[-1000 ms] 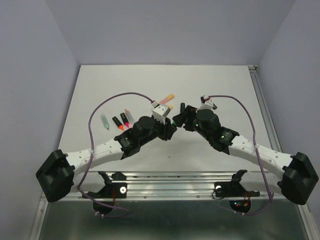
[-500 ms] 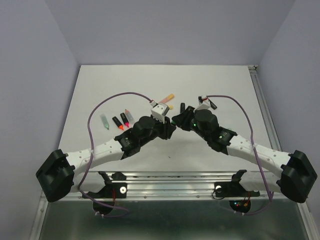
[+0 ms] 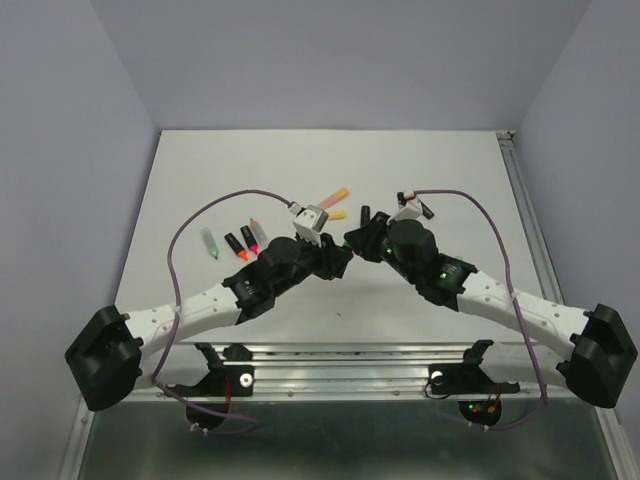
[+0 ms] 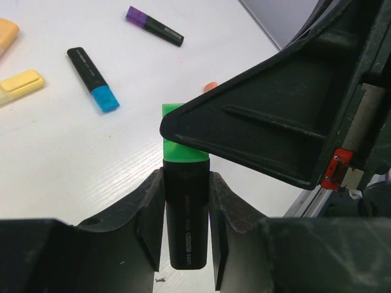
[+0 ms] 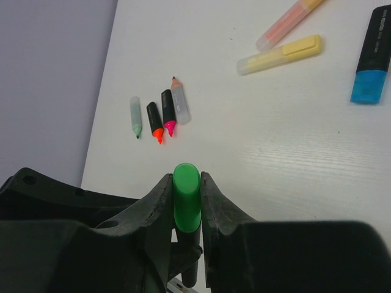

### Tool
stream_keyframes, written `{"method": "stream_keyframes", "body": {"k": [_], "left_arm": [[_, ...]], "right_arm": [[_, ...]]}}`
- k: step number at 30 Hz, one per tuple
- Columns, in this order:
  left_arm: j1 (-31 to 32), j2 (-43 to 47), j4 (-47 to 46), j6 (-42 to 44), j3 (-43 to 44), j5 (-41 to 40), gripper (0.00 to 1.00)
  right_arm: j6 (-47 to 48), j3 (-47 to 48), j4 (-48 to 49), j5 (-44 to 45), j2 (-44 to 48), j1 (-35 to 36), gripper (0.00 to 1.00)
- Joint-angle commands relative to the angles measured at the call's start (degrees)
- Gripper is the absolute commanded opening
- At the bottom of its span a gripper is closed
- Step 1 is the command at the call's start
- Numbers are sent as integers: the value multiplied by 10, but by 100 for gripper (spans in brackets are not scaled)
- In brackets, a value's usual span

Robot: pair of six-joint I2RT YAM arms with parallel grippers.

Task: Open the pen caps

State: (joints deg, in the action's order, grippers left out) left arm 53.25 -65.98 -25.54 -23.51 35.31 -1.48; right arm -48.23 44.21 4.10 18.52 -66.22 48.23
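My left gripper (image 4: 186, 204) is shut on the black barrel (image 4: 186, 226) of a green highlighter and holds it above the table. Its green cap (image 4: 183, 149) sticks out past the fingers. My right gripper (image 5: 186, 189) is shut on that same green cap (image 5: 186, 198), and the black barrel (image 5: 190, 268) runs down below it. In the top view the two grippers, left (image 3: 338, 260) and right (image 3: 353, 243), meet nose to nose at the table's middle, and the marker is hidden between them.
A blue-capped marker (image 4: 95, 79), a purple-capped marker (image 4: 154, 25), a yellow marker (image 5: 281, 55) and an orange marker (image 5: 287, 21) lie beyond the grippers. Uncapped markers with green (image 5: 135, 116), orange (image 5: 154, 121) and pink (image 5: 168, 111) tips lie at the left. A small orange cap (image 4: 210, 86) lies loose.
My right gripper has closed beside my left gripper and now covers the green cap. The left arm has shifted slightly.
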Motion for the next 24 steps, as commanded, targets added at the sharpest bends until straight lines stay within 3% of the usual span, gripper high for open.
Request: {"method": "stream_keyframes", "body": {"k": [1,6,12,17,22,24], "left_arm": [[33,37,23,-65,-73,54,0],[75,70,37,-111,-135,19,0],[136,63,70,-155,-155,-32,0],[180,51,82,-190,-159,-49,0],[181,75,82,-176,-128,-92,0],[181,81,81,-155,-106,-99,0]], "right_arm": [[52,70,39,149,16,-52,1],[67,125,54,89,-21,-151,1],[90,191,49,78,-63,-219,1],[83,232,32,18,-86,-280,1],[102,185,22,-109,-55,-285,1],[99,150,21,-156,-28,-285,7]]}}
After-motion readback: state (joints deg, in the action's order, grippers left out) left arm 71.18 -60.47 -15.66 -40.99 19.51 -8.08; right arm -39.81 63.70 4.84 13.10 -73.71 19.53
